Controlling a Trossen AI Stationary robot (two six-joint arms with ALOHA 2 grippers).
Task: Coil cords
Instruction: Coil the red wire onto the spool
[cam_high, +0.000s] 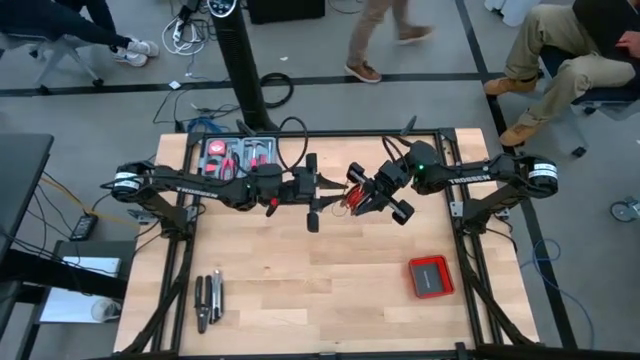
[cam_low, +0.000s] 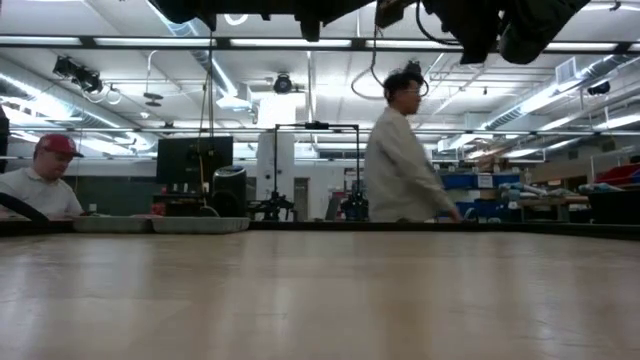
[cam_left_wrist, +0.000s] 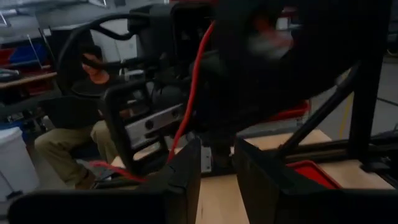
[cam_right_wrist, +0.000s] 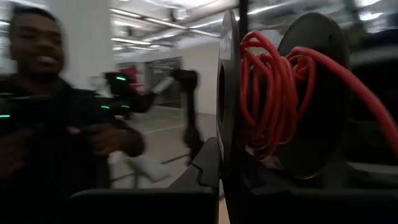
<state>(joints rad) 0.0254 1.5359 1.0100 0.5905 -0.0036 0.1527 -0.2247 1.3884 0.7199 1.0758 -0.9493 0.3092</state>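
My right gripper (cam_high: 372, 192) clamps the black spool (cam_right_wrist: 273, 99) of red wire (cam_right_wrist: 270, 93) mid-air; left gripper (cam_high: 312, 205) is parted, wooden table (cam_high: 320, 290) open below.

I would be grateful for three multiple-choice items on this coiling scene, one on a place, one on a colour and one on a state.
1. Where does the flat red box lie on the table?
A. On its right side, nearer the right arm
B. Beside the pliers on its left side
C. In the tool tray at the far edge

2. What colour is the wire wound on the spool?
A. Blue
B. Red
C. Yellow

3. How does the right gripper stand to the spool?
A. It lies on the table far from it
B. It holds it up above the table
C. It presses it down into the box

Key: 1 A, as the high view shows the box at the right; 2 B, as the right wrist view shows red loops; 3 B, as the spool sits in its fingers, with the left gripper close by.
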